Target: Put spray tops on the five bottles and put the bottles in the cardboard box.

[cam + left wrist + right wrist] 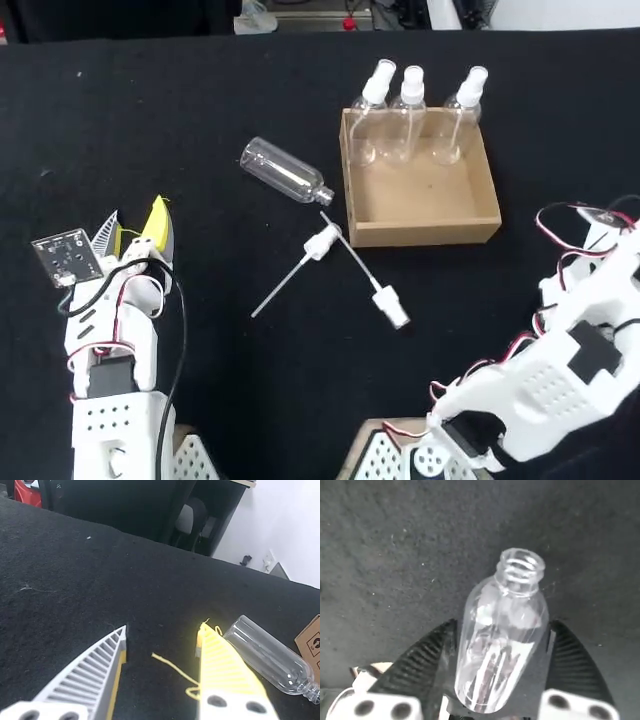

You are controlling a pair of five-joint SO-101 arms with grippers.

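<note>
With an uncapped bottle (502,640) between the open fingers of my right pincer (502,625), I see its neck points away from me. My left pincer (163,627) gapes empty; the spray tops (322,243) lie between my arms.

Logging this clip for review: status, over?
Left gripper open, empty. Right gripper open around uncapped bottle. Three capped bottles in cardboard box; second uncapped bottle and two spray tops lying on table. Nothing blocking the tops.

Left gripper (164,627) gapes wide at the left side of the table (230,400); right gripper (503,625) is open around a capless bottle (502,650).
</note>
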